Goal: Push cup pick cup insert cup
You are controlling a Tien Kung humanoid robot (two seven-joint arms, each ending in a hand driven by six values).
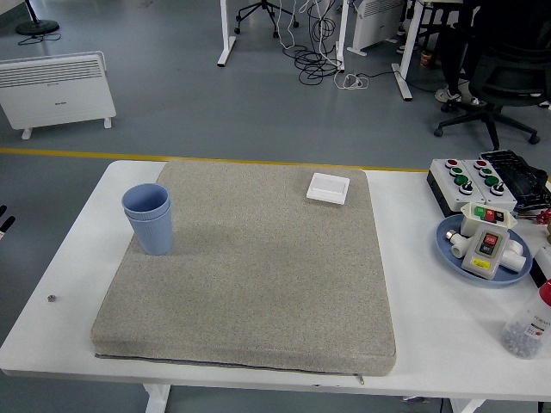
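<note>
Here, the white table (65, 284) spanned the head view, its near edge along the bottom. A large grey speckled mat (250, 275) covered most of the tabletop, reaching from near the far edge almost to the near edge, with a zip line along its near side.

At the right edge of the tabletop stood a white-topped control box (469, 182) with red and green buttons, toward the far right corner. Just nearer than it lay a blue plate (449, 249) carrying a white switch unit (486, 245) with red, green and yellow markings. A clear bottle (527, 327) with a red top stood toward the near right corner.

The blue cup (149, 219) stood upright on the mat near its left edge, toward the far left corner; a second rim showed inside the first, so two cups sat nested. A small white square dish (328, 188) lay on the mat near its far edge, right of centre.

A tiny dark screw (52, 298) lay on the bare tabletop by the left edge.

At the picture's left edge a dark sliver of the left hand (3, 219) showed off the table; whether its fingers were open or curled could not be told.
</note>
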